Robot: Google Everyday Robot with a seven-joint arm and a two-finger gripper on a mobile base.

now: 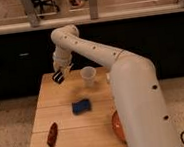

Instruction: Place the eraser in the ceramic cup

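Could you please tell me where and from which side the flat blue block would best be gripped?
Probably from straight above, jaws closing across its narrower width: the blue block lies flat on the table with open space around it. The gripper, over the table's far left corner, is shut on the eraser.

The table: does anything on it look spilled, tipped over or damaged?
Nothing stands out. The ceramic cup stands upright and nothing is spilled. The gripper, left of the cup over the far edge of the table, holds the eraser.
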